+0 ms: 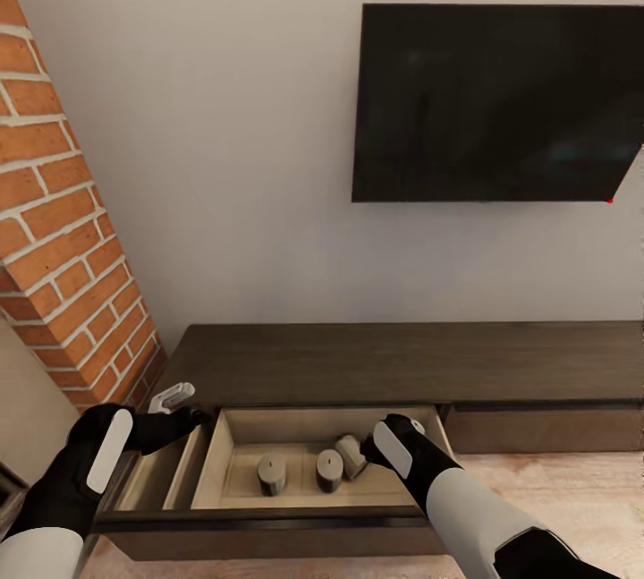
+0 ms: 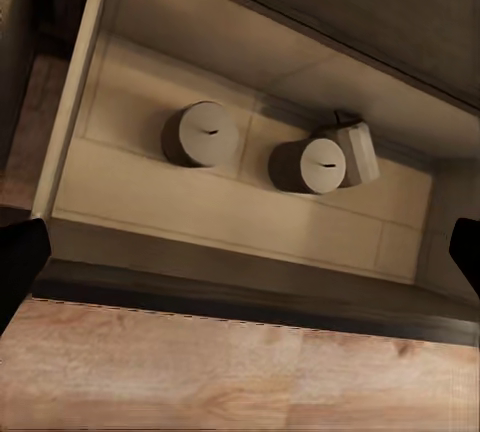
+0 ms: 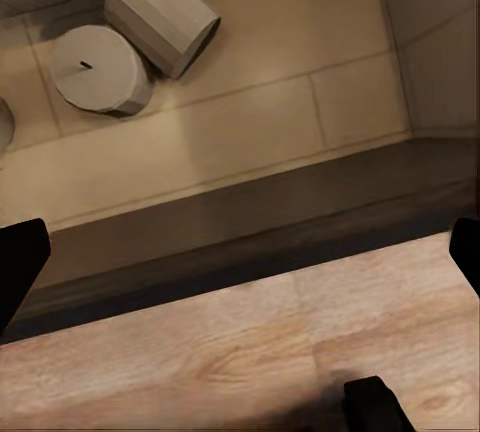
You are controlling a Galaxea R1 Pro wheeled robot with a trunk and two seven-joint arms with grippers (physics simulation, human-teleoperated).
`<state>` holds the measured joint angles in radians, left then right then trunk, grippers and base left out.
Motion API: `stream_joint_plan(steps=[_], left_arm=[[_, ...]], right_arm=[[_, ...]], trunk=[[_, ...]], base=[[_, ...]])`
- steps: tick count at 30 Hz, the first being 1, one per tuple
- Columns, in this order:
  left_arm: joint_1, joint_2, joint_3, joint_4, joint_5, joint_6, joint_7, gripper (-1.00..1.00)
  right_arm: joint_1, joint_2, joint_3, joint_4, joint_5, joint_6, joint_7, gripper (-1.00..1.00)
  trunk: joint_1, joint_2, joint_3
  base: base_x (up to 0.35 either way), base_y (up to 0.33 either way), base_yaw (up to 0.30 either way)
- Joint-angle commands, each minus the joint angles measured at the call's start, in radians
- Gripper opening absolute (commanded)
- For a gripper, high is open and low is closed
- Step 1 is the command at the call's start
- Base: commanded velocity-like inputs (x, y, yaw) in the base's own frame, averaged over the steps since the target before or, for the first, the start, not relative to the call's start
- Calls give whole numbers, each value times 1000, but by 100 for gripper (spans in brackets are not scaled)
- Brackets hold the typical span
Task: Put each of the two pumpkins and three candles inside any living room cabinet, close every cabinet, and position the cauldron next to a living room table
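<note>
Right gripper (image 1: 380,445) over the open drawer (image 1: 234,425) of the cabinet (image 1: 402,360), jaws spread wide, empty. Left gripper (image 1: 183,418) likewise. Three candles (image 1: 329,470) lie inside, one tipped. Candle step looks done; next, likely fetch pumpkins or close the drawer.

Soft, even, dim indoor light; slightly blurry renders, faint shadows.

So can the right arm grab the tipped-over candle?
Probably yes. The right gripper hangs open by the tipped candle in the open drawer, with nothing covering it.
</note>
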<state>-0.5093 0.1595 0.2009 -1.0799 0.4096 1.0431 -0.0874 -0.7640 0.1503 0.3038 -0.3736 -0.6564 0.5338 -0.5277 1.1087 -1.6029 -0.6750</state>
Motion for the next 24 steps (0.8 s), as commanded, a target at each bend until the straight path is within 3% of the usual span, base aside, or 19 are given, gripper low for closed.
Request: stream_joint_plan(steps=[1,8,16,24], left_arm=[[0,0,0,0,0,0,0,100],[0,0,0,0,0,0,0,100],[0,0,0,0,-1,0,0,100],[0,0,0,0,-2,0,0,100]], right_arm=[[0,0,0,0,0,0,0,100],[0,-2,0,0,1,-4,0,100],[3,-7,5,0,3,-95,0,100],[3,-6,6,-1,4,-103,0,100]], trunk=[[-4,7,3],[-31,56,25],[-61,112,50],[-92,168,75]], base=[[-224,0,0],[-69,0,0],[-4,0,0],[-190,0,0]])
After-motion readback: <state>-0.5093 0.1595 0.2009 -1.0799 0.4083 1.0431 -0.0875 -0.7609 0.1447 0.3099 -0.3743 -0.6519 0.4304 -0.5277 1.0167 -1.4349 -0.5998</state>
